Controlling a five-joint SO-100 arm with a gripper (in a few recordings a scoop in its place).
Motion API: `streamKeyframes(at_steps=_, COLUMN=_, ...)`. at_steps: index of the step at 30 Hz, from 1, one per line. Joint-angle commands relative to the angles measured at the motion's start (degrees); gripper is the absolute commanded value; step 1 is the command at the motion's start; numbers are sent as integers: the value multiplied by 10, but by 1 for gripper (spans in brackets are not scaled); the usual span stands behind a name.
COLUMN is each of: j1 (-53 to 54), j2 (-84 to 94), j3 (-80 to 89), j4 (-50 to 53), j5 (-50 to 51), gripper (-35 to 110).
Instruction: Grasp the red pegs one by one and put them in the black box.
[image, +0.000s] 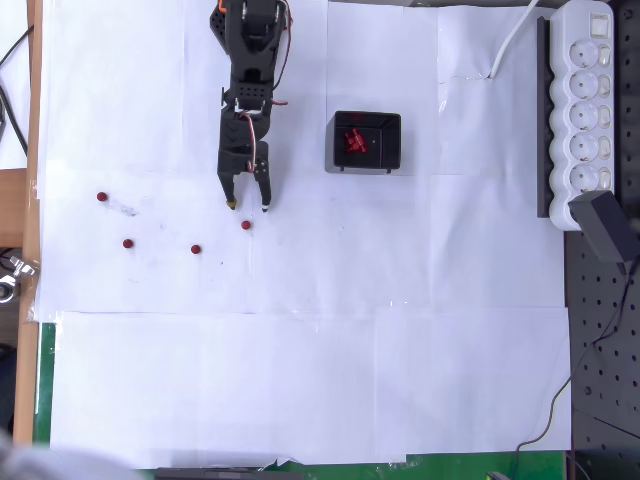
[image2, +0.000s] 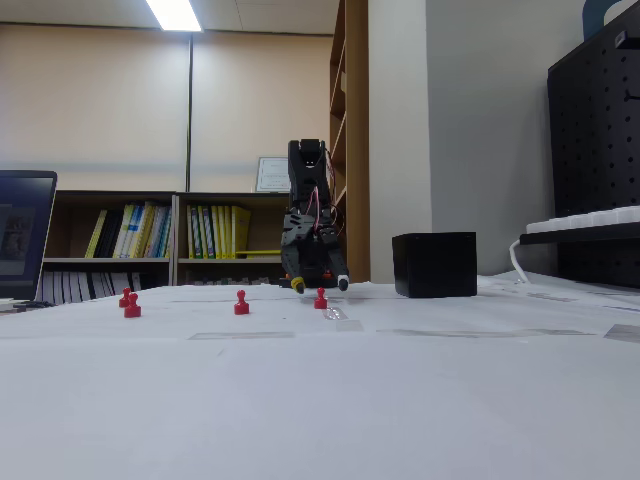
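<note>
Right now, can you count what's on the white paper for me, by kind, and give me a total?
Red pegs loose on the paper: 4
Black box: 1, with a cluster of red pegs inside, too bunched together to count
Total: 5 things, leaving aside the pegs in the box

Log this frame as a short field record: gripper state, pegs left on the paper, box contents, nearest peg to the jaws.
gripper: gripper open, jaws pointing down at the paper, holding nothing
pegs on paper: four red pegs
nearest peg: peg by the jaws, just beyond the tips in the overhead view, not touched
black box: black box right of the arm, red pegs inside, count unclear
other: white power strip at right edge
</note>
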Motion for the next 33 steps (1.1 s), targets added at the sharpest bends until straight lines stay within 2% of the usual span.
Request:
streamKeyframes(at_steps=1, j1=-2, j2=26, j3=50, j4=-32, j5=-5, gripper=21)
streamKeyframes(at_steps=18, j1=-8, j2=96, j3=36, j4=-137, j5=7, gripper=21)
streamKeyframes(at_steps=25, j1=-4, j2=117, j3=31, j4=-125, j5=0, gripper=21)
streamKeyframes(at_steps=33, j1=0, j2=114, j3=52, j4=-39, j5=2, gripper=21)
